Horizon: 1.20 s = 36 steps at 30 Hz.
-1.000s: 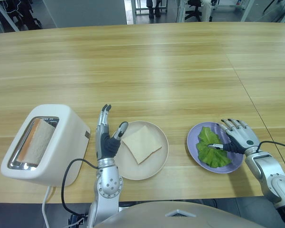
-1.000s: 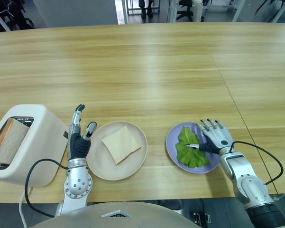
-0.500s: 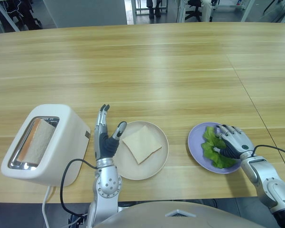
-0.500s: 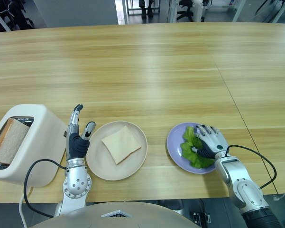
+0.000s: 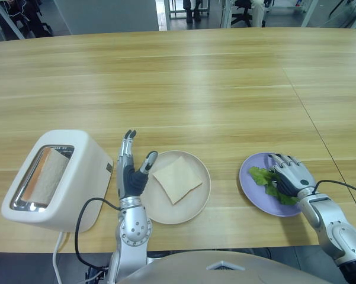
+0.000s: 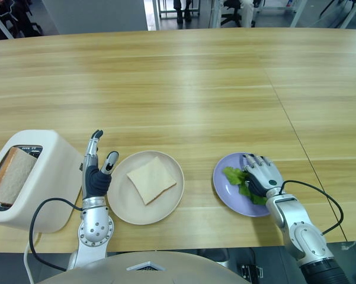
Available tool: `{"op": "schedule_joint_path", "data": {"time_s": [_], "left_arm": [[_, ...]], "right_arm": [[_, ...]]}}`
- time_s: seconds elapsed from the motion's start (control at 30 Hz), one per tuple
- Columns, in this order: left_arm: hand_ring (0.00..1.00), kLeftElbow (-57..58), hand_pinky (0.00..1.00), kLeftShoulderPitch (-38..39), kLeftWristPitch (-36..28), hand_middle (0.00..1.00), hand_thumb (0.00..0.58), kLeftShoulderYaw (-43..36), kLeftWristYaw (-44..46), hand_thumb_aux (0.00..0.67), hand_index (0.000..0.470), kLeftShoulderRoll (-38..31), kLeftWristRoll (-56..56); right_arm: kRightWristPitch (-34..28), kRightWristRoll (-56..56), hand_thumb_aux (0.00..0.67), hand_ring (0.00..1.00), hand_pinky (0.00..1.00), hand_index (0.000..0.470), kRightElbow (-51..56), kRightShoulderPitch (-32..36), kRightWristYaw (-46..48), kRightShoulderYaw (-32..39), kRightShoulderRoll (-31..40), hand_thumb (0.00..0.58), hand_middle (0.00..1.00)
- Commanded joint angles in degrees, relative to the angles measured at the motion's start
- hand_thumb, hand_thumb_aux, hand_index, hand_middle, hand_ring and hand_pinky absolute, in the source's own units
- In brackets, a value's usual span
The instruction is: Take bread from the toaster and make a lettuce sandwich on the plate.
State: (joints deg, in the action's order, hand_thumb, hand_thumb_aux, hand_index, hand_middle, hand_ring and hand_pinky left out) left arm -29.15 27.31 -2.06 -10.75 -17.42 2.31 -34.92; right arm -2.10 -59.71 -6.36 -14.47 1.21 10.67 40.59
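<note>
We are at the lettuce step. One pale square bread slice (image 5: 176, 179) already lies flat on the round beige plate (image 5: 166, 210), set at an angle like a diamond. A second toasted bread slice (image 5: 45, 176) stands in the slot of the cream rounded toaster (image 5: 86, 171) at the left.

The crinkled green lettuce leaf (image 5: 260, 176) sits on the small round purple plate (image 5: 255, 196), well to the right of the beige one. Our right hand (image 5: 289, 177) lies over the right part of the leaf with its fingers curled down onto it. We judge it to be gripping the lettuce leaf, which bunches under the palm and sticks out to the left.

Our left hand (image 5: 132, 171) stands upright between the toaster and the beige plate, fingers spread and holding nothing.

The next move calls for lifting the leaf clear of the purple plate, carrying it left and laying it on the bread slice. The leaf is limp, so the grip may slip or take only part of it. After that, the slice in the toaster has to come out as the top.

The surface is a long light wooden table (image 5: 195, 89) with a seam down its right side. A black cable (image 5: 83, 216) loops from our left wrist toward the near edge. Behind the table we see a grey panel (image 5: 112, 15) and chair legs (image 5: 243, 7) on a dark floor.
</note>
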Motion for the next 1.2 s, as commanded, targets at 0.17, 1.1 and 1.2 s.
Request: {"op": "schedule_joint_path", "data": {"time_s": [0.17,1.1,1.2], "left_arm": [[0.0,2.2,0.0,-0.9,0.2,0.0,0.0,-0.5,0.2,0.0,0.0,0.0,0.5],[0.0,3.5,0.0,-4.9,0.3,0.0,0.0,-1.8,1.9,0.0,0.0,-0.4,1.2],[0.0,3.9,0.0,-5.3,0.5,0.0,0.0,-1.6,1.8,0.0,0.0,-0.4,1.4]], "right_arm": [[-0.8,1.4,0.67,0.0,0.0,0.46,-2.5,2.8,0.0,-2.2,-0.5,0.58,0.0],[2.7,0.7,0.67,0.0,0.0,0.46,-3.8,14.3,4.0,7.1,-9.8,0.58,0.0],[2.9,0.8,0.67,0.0,0.0,0.46,-2.9,15.6,3.9,8.3,-11.5,0.58,0.0]]}}
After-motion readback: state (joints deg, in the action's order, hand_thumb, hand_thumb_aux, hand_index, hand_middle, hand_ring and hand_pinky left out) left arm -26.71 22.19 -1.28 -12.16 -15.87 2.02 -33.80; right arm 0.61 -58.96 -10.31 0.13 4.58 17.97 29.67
